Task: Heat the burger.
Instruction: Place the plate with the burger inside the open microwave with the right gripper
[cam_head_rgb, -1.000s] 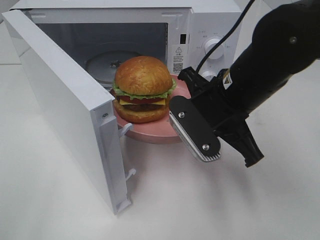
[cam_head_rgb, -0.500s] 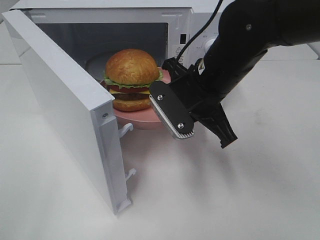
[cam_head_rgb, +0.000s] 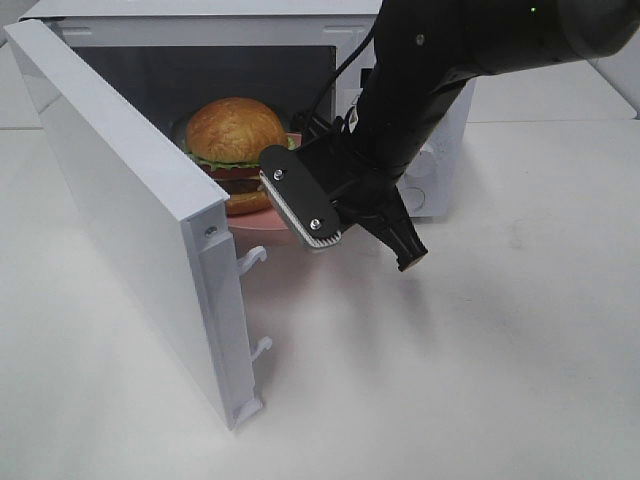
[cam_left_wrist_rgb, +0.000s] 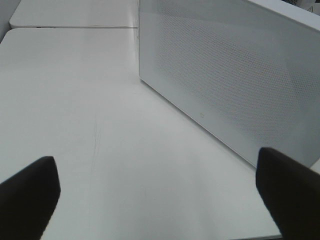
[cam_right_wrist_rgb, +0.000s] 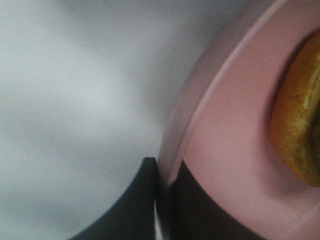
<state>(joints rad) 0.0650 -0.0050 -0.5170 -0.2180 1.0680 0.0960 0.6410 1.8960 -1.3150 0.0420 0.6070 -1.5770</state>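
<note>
The burger (cam_head_rgb: 235, 135), with a golden domed bun, lettuce and a dark patty, rides on a pink plate (cam_head_rgb: 262, 226) at the mouth of the open microwave (cam_head_rgb: 200, 10). My right gripper (cam_head_rgb: 280, 185) is shut on the plate's near rim and holds it partly inside the cavity. The right wrist view shows the right gripper (cam_right_wrist_rgb: 162, 185) pinching the pink plate (cam_right_wrist_rgb: 235, 150) at its edge, with the burger's bun (cam_right_wrist_rgb: 300, 125) off to one side. My left gripper (cam_left_wrist_rgb: 157, 192) is open and holds nothing, facing the outer side of the microwave door (cam_left_wrist_rgb: 240, 80).
The white door (cam_head_rgb: 130, 220) swings out toward the front left, with its latch hooks (cam_head_rgb: 252, 258) sticking out beside the plate. The right arm (cam_head_rgb: 450, 70) covers the microwave's control panel. White tabletop (cam_head_rgb: 450, 380) lies all around.
The right arm has carried the plate and burger back and to the left, from in front of the microwave into its opening. The grip on the rim is unchanged. The left gripper stayed open.
</note>
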